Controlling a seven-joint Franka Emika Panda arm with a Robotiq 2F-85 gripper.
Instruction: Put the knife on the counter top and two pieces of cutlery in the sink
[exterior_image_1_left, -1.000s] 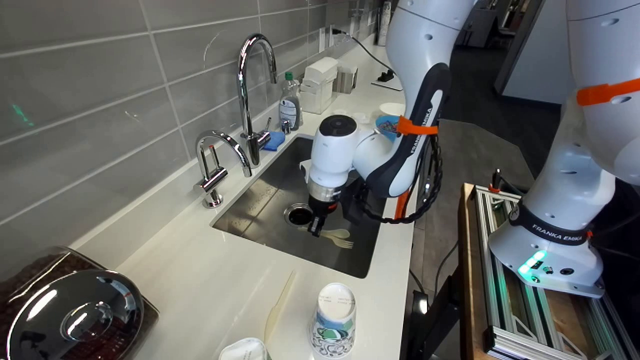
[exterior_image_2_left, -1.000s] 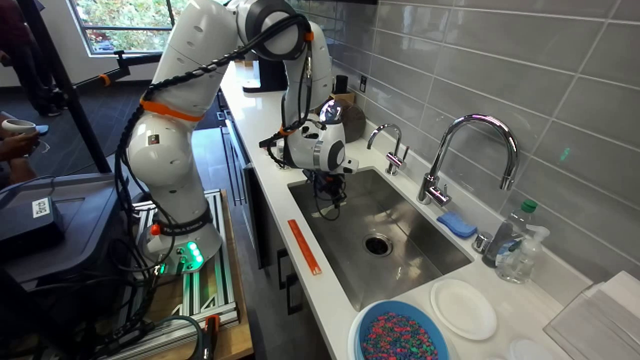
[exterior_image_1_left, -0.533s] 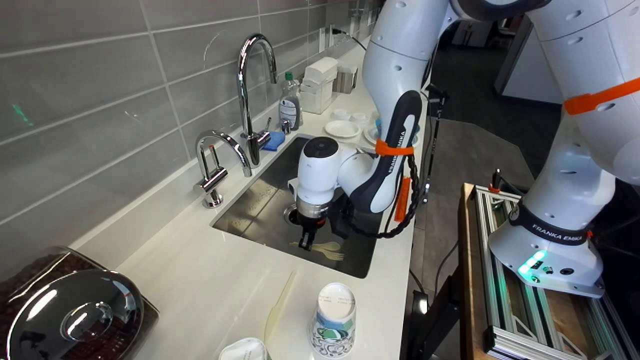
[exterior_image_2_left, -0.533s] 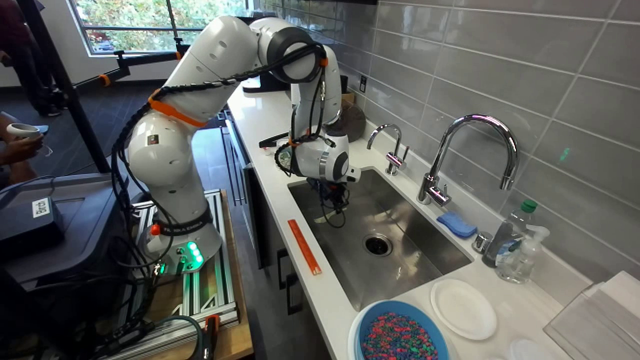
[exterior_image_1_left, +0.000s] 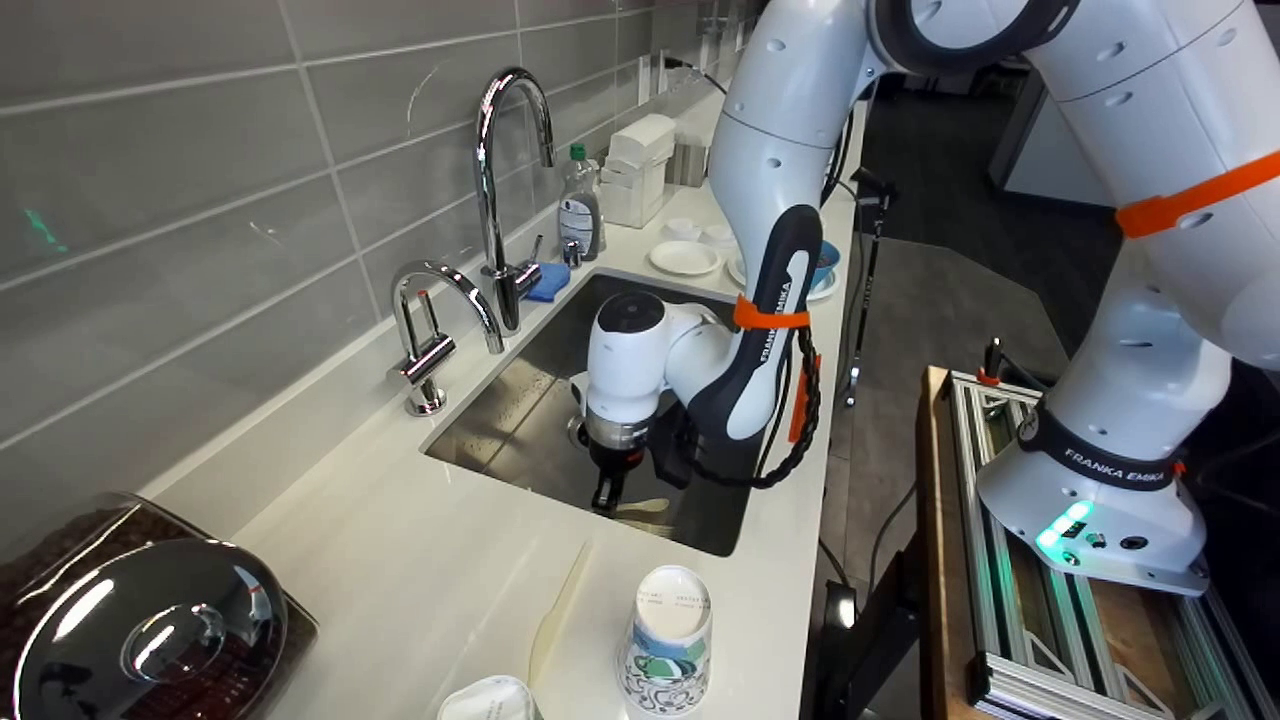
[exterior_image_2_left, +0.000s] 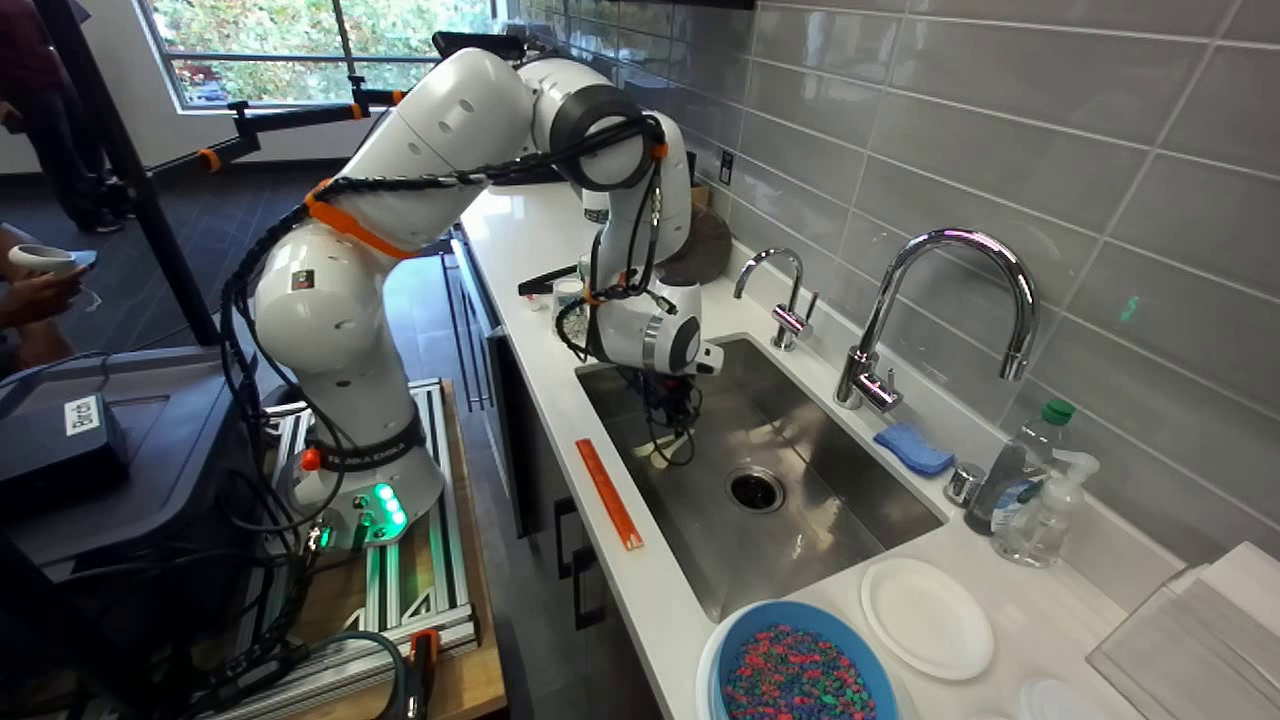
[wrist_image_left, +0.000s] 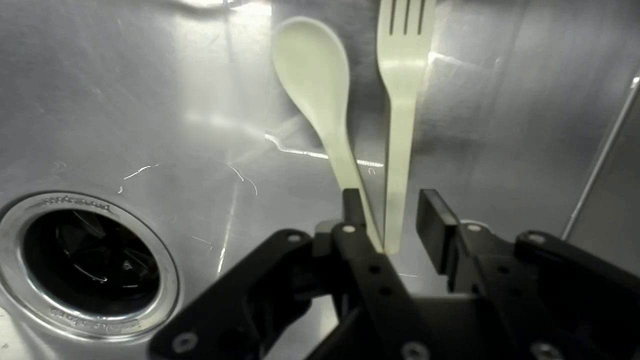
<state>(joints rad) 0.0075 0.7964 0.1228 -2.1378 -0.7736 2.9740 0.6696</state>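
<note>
The pale cream spoon and fork are in the steel sink, handle ends together. My gripper is partly open above the handle ends. The fork handle shows between the fingers with a gap to the right finger; the left finger overlaps the spoon handle. In an exterior view my gripper is low in the sink near its cup-side edge, with one utensil beside it and the fork mostly hidden. The cream knife lies flat on the white counter top.
Two chrome taps rise behind the sink. Upside-down paper cups stand near the knife. A lidded jar is at the wall. A blue bowl, plate and orange strip sit round the sink.
My gripper has moved lower in the sink and toward the cup-side edge. The spoon and fork have moved the same way with it. The knife and cups have not moved.
</note>
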